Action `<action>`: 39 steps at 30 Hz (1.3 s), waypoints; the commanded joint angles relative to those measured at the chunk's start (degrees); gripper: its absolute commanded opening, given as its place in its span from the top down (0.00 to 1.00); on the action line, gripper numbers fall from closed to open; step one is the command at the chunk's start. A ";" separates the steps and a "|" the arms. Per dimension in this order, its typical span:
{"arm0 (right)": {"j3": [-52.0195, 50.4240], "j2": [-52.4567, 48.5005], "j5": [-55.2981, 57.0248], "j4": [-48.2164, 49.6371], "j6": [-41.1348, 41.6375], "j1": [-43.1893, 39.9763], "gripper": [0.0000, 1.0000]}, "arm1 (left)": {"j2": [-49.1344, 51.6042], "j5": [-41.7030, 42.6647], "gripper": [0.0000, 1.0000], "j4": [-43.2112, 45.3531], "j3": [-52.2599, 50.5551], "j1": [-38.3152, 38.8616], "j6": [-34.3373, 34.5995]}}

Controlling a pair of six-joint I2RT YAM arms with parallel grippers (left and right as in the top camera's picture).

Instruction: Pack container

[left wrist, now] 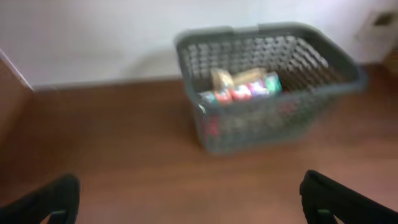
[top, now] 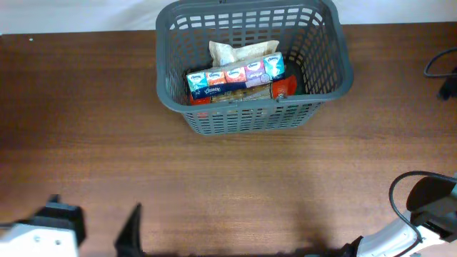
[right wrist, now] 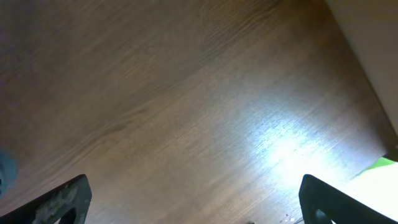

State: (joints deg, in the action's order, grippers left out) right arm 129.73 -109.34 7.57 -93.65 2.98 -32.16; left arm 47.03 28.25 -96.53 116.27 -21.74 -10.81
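Note:
The dark grey lattice container (top: 325, 53) stands at the far middle of the brown table. Inside lie a row of small colourful tissue packs (top: 235, 75), a beige bag (top: 232, 50) behind them and a red packet (top: 284, 87) at the front right. The container also shows, blurred, in the left wrist view (left wrist: 336, 84). My left gripper (left wrist: 189, 205) is open and empty, high at the near left, far from the container. My right gripper (right wrist: 196, 202) is open and empty above bare wood at the near right.
The left arm's body (top: 43, 232) sits at the near left edge, the right arm (top: 407, 235) at the near right. A black cable (top: 439, 64) lies at the far right. A white wall runs behind the container (left wrist: 93, 37).

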 commanded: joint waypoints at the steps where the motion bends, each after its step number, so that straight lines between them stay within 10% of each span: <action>1: -0.20 0.24 -0.09 0.02 0.50 -0.15 0.01 | -6.75 8.57 0.01 0.52 -13.25 -0.35 0.87; 17: -0.20 0.24 -0.09 0.02 0.50 -0.15 0.01 | -17.53 26.03 0.01 14.84 -75.73 3.58 8.74; 29: -0.20 0.24 -0.09 0.02 0.50 -0.15 0.01 | -17.53 25.40 0.01 19.87 -79.01 3.85 8.66; 39: -0.20 0.24 -0.09 0.02 0.50 -0.15 0.01 | -17.53 24.50 0.01 55.67 -79.01 3.85 3.85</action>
State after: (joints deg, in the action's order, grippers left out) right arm 129.73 -109.34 7.57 -93.62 3.01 -32.16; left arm 29.85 52.51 -47.27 37.21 -18.06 -3.20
